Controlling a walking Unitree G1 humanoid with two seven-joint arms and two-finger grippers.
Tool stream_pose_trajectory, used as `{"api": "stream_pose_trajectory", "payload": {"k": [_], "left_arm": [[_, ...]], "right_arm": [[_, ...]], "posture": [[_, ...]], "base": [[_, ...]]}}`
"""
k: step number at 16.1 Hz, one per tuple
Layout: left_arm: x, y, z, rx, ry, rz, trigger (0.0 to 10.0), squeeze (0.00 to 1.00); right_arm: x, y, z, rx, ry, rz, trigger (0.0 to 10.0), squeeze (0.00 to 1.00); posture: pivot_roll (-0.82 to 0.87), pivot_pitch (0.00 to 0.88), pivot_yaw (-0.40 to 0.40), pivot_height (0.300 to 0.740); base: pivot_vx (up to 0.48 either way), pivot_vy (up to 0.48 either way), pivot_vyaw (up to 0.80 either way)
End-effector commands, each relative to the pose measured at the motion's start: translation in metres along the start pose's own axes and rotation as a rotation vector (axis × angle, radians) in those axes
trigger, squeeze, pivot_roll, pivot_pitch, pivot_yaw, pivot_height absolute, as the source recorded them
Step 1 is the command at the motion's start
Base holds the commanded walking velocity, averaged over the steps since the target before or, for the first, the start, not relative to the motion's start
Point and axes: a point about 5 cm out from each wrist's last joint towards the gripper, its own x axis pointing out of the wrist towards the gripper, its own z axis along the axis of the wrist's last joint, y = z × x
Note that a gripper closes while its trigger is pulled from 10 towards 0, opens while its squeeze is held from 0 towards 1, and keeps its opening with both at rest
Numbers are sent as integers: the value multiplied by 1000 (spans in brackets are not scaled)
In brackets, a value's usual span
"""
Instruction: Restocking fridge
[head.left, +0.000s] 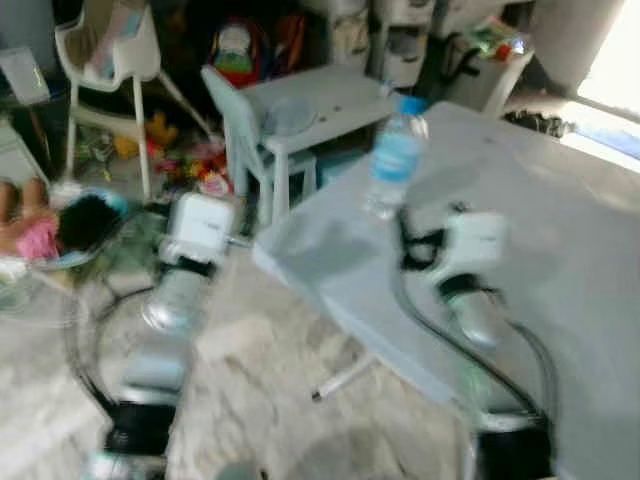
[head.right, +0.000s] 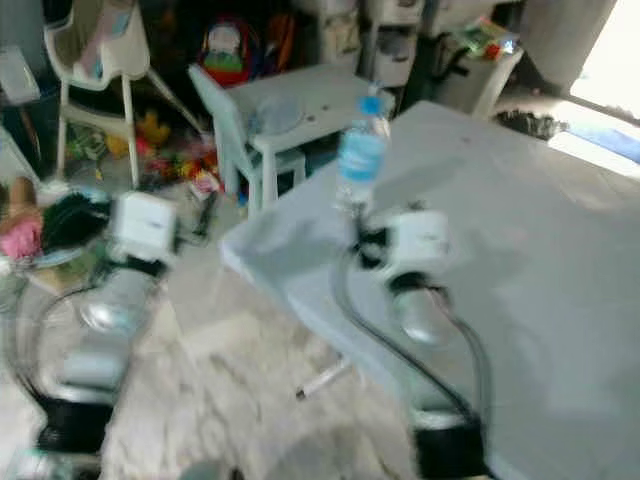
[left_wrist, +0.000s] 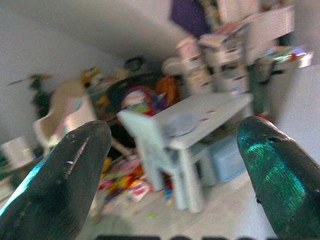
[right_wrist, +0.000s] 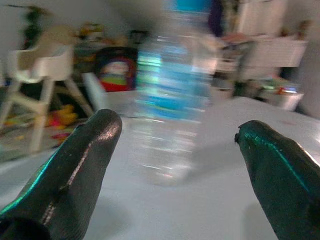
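Observation:
A clear water bottle (head.left: 395, 160) with a blue cap and blue label stands upright near the corner of a large grey table (head.left: 560, 230). My right gripper (right_wrist: 177, 130) is open just short of the bottle (right_wrist: 172, 100), its two black fingers spread wider than the bottle and not touching it. My left gripper (left_wrist: 175, 135) is open and empty, held out over the floor to the left of the table's corner. The pictures are blurred.
Beyond the grey table's corner stand a small white children's table (head.left: 330, 100) and a pale chair (head.left: 245, 130). A white high chair (head.left: 105, 60), scattered toys (head.left: 195, 165) and a child (head.left: 40, 225) lie at the left. The floor is marble (head.left: 260, 370).

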Motion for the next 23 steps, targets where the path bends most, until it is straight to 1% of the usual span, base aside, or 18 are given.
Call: {"api": "stream_pose_trajectory", "payload": {"k": [1, 2, 5, 7, 8, 10, 11, 12, 14, 15, 16, 17, 19, 20, 23], "left_arm": [[3, -6, 12, -28, -48, -23, 10000, 0], [3, -6, 13, -46, -52, -21, 10000, 0], [0, -10, 16, -74, -71, -43, 10000, 0], [-2, -12, 16, -64, -65, -50, 10000, 0], [-4, -12, 15, -67, -67, -63, 10000, 0], [-5, -14, 17, -85, -70, -89, 10000, 0], [-6, -13, 17, -86, -68, -89, 10000, 0], [-8, -11, 15, -83, -56, -84, 10000, 0], [-12, -6, 11, -78, -34, -71, 10000, 0], [-13, -6, 10, -76, -33, -70, 10000, 0], [-14, -5, 10, -74, -32, -68, 10000, 0], [-14, -3, 11, -78, -30, -61, 10000, 0], [-14, 0, 12, -64, -28, -51, 10000, 0], [-15, 4, 12, -37, -25, -31, 10000, 0], [-17, 8, 12, -30, -18, -29, 10000, 0]], "right_arm": [[0, -12, 1, -30, -8, -40, 10000, 0], [0, -13, 2, -36, -10, -46, 10000, 0], [1, -15, 4, -65, -25, -80, 10000, 0], [6, -18, 10, -110, -54, -116, 10000, 0], [11, -21, 15, -121, -71, -138, 10000, 0], [23, -26, 27, -138, -114, -146, 10000, 0], [28, -28, 32, -141, -129, -152, 10000, 0], [37, -31, 42, -160, -162, -156, 10000, 0], [50, -35, 55, -173, -197, -161, 10000, 0], [52, -36, 57, -176, -203, -162, 10000, 0], [58, -39, 62, -186, -217, -170, 10000, 0], [65, -41, 66, -174, -222, -169, 10000, 0], [72, -39, 69, -170, -226, -134, 10000, 0], [83, -36, 78, -165, -243, -70, 10000, 0], [94, -35, 84, -173, -237, -53, 10000, 0]], "posture": [[80, 30, -31, 740], [81, 34, -31, 740], [84, 45, -33, 740], [90, 48, -31, 740], [96, 49, -28, 740], [106, 55, -24, 740], [110, 59, -22, 740], [114, 64, -19, 740], [122, 72, -15, 740], [126, 73, -13, 740], [131, 75, -14, 740], [140, 80, -13, 740], [145, 84, -11, 740], [153, 91, -7, 740], [168, 99, -6, 740]], "base": [[289, 382, 0], [274, 352, 0], [0, 0, 0], [0, 0, 0], [0, 0, 0], [0, 0, -222], [0, 0, -800], [0, 0, -800], [0, 0, 0], [0, 0, 0], [0, 0, 0], [0, 0, 0], [0, 0, 0], [0, 0, 0], [0, 0, 0]]}}
